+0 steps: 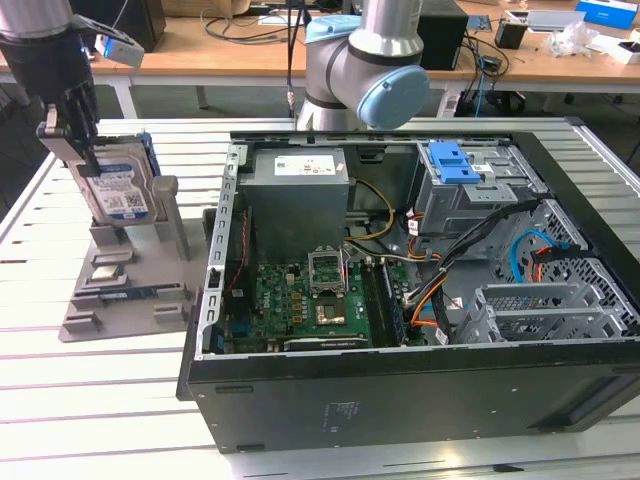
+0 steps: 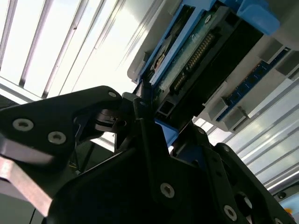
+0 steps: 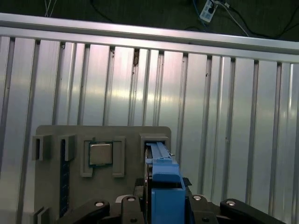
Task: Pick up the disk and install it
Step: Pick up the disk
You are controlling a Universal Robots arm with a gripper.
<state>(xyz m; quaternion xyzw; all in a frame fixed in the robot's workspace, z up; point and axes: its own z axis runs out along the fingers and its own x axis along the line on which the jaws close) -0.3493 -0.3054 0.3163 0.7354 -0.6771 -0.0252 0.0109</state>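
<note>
The disk (image 1: 118,185), a silver drive with a blue-and-white label and a blue frame, stands on edge in a slot of the grey holder (image 1: 130,300) at the exterior view's left. My gripper (image 1: 80,135) comes down over its upper edge, with one finger on each side. In the first wrist view the blue frame of the disk (image 3: 166,186) runs from the holder's slot up between the fingers of my gripper (image 3: 166,205), which press against it. The second wrist view shows the disk's (image 2: 201,60) connector end just beyond my gripper (image 2: 168,130).
The open computer case (image 1: 400,380) lies at the middle and right, with a motherboard, cables and a drive cage carrying a blue bracket (image 1: 450,160). A square chip (image 3: 100,154) sits in another pocket of the holder (image 3: 51,135). The table is slatted aluminium.
</note>
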